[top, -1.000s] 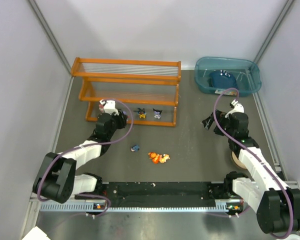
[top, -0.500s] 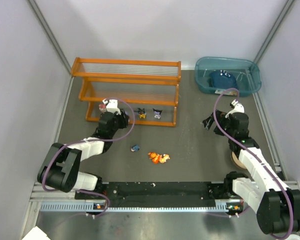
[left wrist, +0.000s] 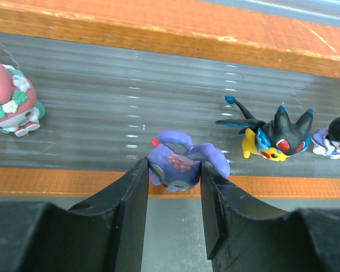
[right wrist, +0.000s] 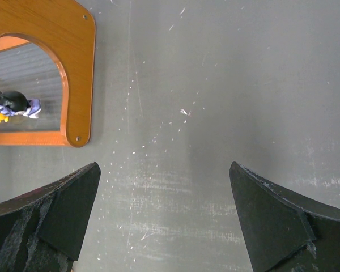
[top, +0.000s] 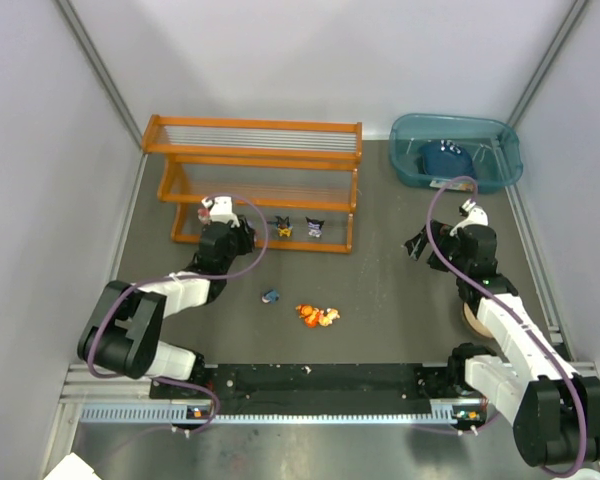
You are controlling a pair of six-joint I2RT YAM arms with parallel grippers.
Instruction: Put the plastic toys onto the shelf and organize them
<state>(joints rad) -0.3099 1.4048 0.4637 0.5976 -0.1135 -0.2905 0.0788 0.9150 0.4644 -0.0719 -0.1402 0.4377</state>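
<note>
My left gripper [left wrist: 174, 165] is shut on a purple toy [left wrist: 181, 161], held at the front rail of the shelf's [top: 252, 135] bottom tier [left wrist: 73, 181]. On that tier stand a pink toy [left wrist: 8, 99] to the left, a black and blue toy [left wrist: 275, 133] to the right, and one more toy [left wrist: 337, 136] at the frame's edge. In the top view the left gripper [top: 242, 238] is by the shelf's lower left. A small blue toy [top: 271, 296] and an orange toy [top: 318, 315] lie on the table. My right gripper [right wrist: 164, 187] is open over bare table.
A teal bin [top: 500, 160] with a dark blue item [top: 445, 158] stands at the back right. The shelf's orange end panel [right wrist: 79, 56] shows in the right wrist view. A round tan object [top: 472, 320] lies beside the right arm. Grey walls close in both sides.
The left arm's elbow has swung right and the wrist has edged closer to the shelf's bottom tier, still holding the purple toy. The right arm has not moved.
</note>
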